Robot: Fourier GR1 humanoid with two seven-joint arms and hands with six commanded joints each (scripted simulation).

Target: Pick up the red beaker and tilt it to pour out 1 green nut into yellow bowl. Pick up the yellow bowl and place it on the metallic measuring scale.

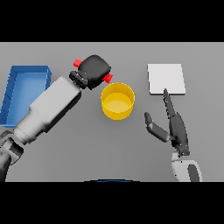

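— That yellow bowl (117, 101) at the centre?
— Smooth, plastic-looking, slight sheen inside.
— And the scale (166, 78), upper right?
— Flat, pale, matt plate, barely metallic.
— The blue tray (17, 83), left?
— Matt, plastic-like; table (87, 148) dull grey.

Left arm (50, 105): boxy light-grey forearm shell, flat faces, darker grey segment at the near end, short black ribbed collar at the wrist. Left hand (94, 69): matte black, bulky rounded back. Right arm (186, 169): white rounded cuff with a dark grey panel. Right hand (175, 127): dark grey, slim segmented fingers and a shorter thumb, slight sheen on the edges.
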